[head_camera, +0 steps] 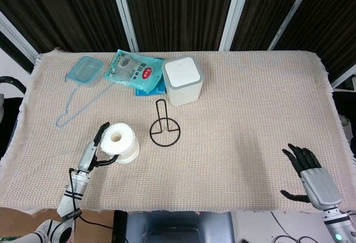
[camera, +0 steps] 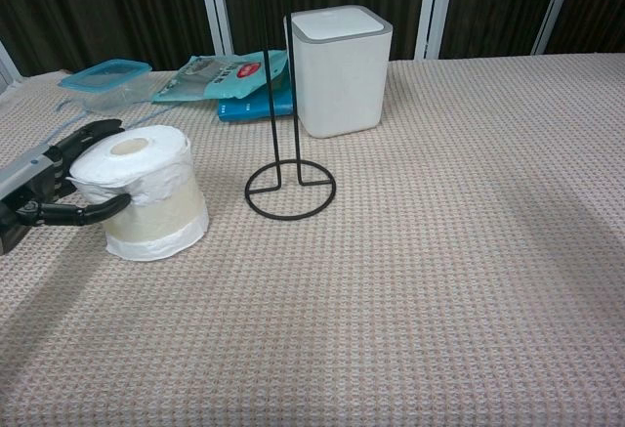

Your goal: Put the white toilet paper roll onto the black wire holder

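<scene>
On the near-left part of the table (head_camera: pixel 250 104), which is covered by a beige waffle-weave cloth, the white toilet paper roll (head_camera: pixel 120 142) stands upright on its end, its soft layers loosely wrapped and its hollow core facing up. It is clasped by the left hand (head_camera: pixel 97 150), whose dark fingers (camera: pixel 93 210) are wrapped round the near and far sides of the roll, as is seen from the chest camera. The black wire holder (head_camera: pixel 164 126), a thin ring base with a tall looped upright rod, stands just to the right of the roll, apart from it. Farther back, a white square-sided bin (head_camera: pixel 182 80) with rounded corners is placed beside glossy teal and blue packets (head_camera: pixel 133 72). At the far left a clear blue-rimmed plastic box (head_camera: pixel 84 70) is set, with a light-blue wire hanger (head_camera: pixel 78 105) lying flat near it. At the near-right edge, the right hand (head_camera: pixel 309 177) is held with its fingers spread apart, gripping nothing.
</scene>
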You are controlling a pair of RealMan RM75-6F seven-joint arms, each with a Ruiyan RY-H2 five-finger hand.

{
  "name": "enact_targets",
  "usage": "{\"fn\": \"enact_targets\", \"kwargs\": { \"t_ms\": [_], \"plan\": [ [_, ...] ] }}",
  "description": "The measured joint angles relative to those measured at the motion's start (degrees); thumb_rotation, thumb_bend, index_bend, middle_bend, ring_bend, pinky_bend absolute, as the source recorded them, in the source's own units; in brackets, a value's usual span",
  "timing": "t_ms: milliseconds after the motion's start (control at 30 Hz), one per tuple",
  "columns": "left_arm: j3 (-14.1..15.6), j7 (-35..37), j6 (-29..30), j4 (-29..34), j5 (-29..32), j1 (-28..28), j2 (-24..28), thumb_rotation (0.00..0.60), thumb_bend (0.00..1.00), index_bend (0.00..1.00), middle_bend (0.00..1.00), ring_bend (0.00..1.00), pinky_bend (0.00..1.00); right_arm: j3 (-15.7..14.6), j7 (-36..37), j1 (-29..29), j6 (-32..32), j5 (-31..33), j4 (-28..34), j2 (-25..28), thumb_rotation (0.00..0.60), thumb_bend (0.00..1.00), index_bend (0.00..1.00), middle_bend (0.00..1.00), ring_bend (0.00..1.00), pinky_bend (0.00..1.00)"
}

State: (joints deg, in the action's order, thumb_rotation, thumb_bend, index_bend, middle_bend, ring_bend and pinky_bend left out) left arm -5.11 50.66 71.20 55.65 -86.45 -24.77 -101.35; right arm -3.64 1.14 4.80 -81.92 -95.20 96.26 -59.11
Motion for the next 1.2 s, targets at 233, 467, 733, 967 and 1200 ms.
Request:
{"fn": "enact_targets", "kwargs": {
  "t_ms": [233, 467, 733, 967, 1200],
  "plan": [
    [-0.29, 0.28, 0.67, 0.05, 0.39, -0.02, -0.24, 0.6, 0.5, 0.42, 0.43, 0.56, 0.82, -0.01, 0.16, -0.03, -0.03, -0.04, 0.01, 0.09, 0.6, 0.14, 0.0, 0.0, 0.0, 0.0],
    [-0.05, 0.86, 4.13, 1.75, -1.31, 0.33, 0.68, 0.6, 0.56, 0.45, 0.47, 0.58, 0.85, -0.16, 0.16, 0.01, 0.15, -0.2, 0.12, 0.15, 0.6, 0.14, 0.0, 0.0, 0.0, 0.0],
    [-1.55, -1.14, 10.09, 6.02, -3.22, 0.3, 3.0, 0.6, 0.56, 0.45, 0.47, 0.58, 0.85, -0.42, 0.8, -0.04, -0.03, -0.75, 0.25, 0.51, 0.6, 0.14, 0.0, 0.0, 0.0, 0.0],
    [-7.42, -9.5, 14.7, 20.53, -4.38, -1.45, 10.68, 0.6, 0.56, 0.45, 0.47, 0.58, 0.85, -0.59, 1.79, -0.16, -0.53, -1.24, 0.39, 1.09, 0.6, 0.14, 0.0, 0.0, 0.0, 0.0],
    [-15.66, -18.49, 12.16, 36.56, -1.59, -6.01, 19.1, 0.6, 0.56, 0.45, 0.47, 0.58, 0.85, -0.79, 2.71, -0.37, -1.15, -1.84, 0.41, 1.55, 0.6, 0.14, 0.0, 0.0, 0.0, 0.0]
  ]
}}
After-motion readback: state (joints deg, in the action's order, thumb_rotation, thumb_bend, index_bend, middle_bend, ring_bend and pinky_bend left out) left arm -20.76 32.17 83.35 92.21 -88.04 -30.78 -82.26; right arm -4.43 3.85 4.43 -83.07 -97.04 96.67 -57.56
